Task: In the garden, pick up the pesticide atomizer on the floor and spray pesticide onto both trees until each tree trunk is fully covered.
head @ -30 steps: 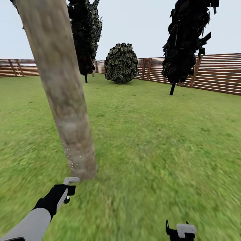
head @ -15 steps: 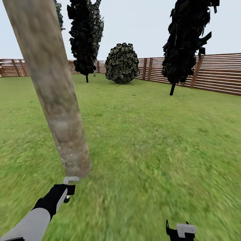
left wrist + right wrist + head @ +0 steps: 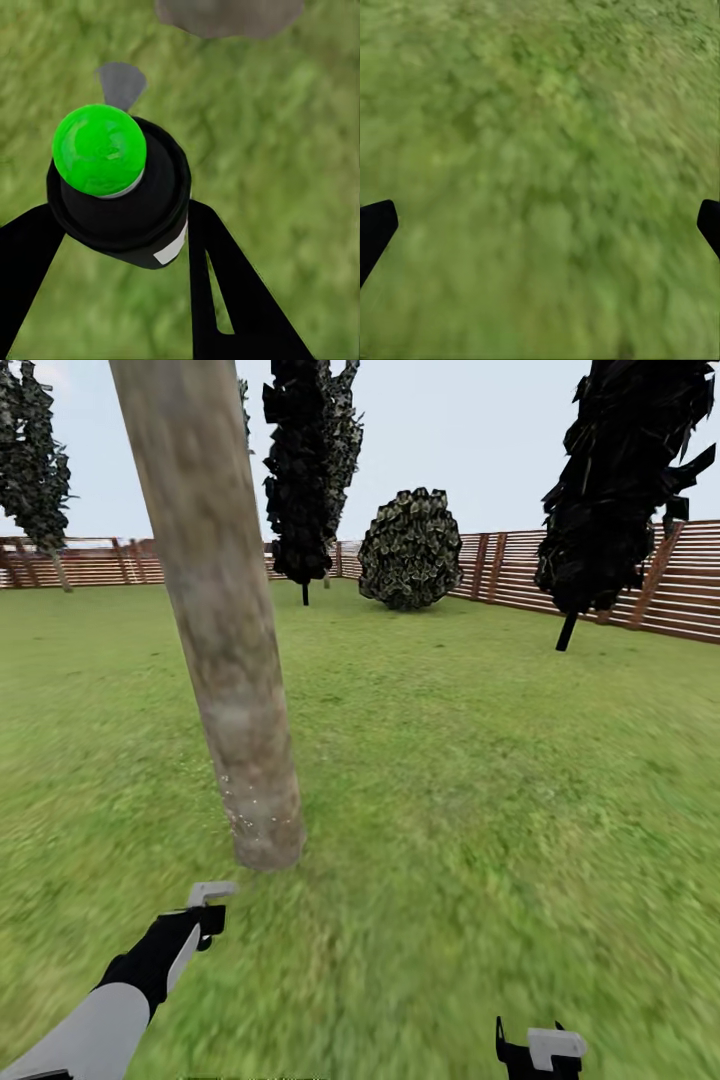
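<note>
In the left wrist view the left gripper point(image 3: 112, 247) clamps the atomizer point(image 3: 120, 191), green-tipped here, a detail the head view lacks, the trunk point(image 3: 235, 690) stands left of centre above it, open lawn point(image 3: 480, 790) stretches right to the fence point(image 3: 640, 585), and the right gripper point(image 3: 540, 225) spreads wide.

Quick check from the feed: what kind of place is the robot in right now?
A fenced garden, by the look of it: green lawn underfoot, a brown slatted wooden fence along the edge, and a thick mottled tree trunk close ahead, with dark cypresses beyond.
</note>
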Motion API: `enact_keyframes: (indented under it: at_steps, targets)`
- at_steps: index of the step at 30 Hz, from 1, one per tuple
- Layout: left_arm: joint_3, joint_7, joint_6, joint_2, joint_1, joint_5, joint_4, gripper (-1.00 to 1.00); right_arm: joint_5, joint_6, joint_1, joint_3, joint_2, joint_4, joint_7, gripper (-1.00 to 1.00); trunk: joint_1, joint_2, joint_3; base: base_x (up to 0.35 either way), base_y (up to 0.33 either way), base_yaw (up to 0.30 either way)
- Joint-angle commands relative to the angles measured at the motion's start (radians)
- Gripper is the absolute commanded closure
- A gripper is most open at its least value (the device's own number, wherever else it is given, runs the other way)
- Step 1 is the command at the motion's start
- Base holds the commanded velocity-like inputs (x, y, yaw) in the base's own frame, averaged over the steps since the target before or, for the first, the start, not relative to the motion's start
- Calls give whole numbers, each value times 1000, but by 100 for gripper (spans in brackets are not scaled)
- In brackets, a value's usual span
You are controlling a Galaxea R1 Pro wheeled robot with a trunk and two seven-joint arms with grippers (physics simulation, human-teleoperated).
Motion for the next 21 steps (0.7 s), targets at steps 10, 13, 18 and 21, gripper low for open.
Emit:
enact_keyframes:
  at_steps: [10,13,18,21]
  targets:
    - [-27,-12,260,-55,-109,-13,-40,100,0,0,0,0,-1,0,0,-100,0,0,0,0,0,51]
    - [-60,-13,271,-51,-105,-18,-91,100,0,0,0,0,-1,0,0,-100,0,0,0,6,-9,0]
    - [-65,-13,278,-49,-103,-20,-183,100,0,0,0,0,-1,0,0,-100,0,0,0,99,-177,77]
    - [-66,-13,279,-53,-103,-20,-189,100,0,0,0,0,-1,0,0,-100,0,0,0,135,-238,228]
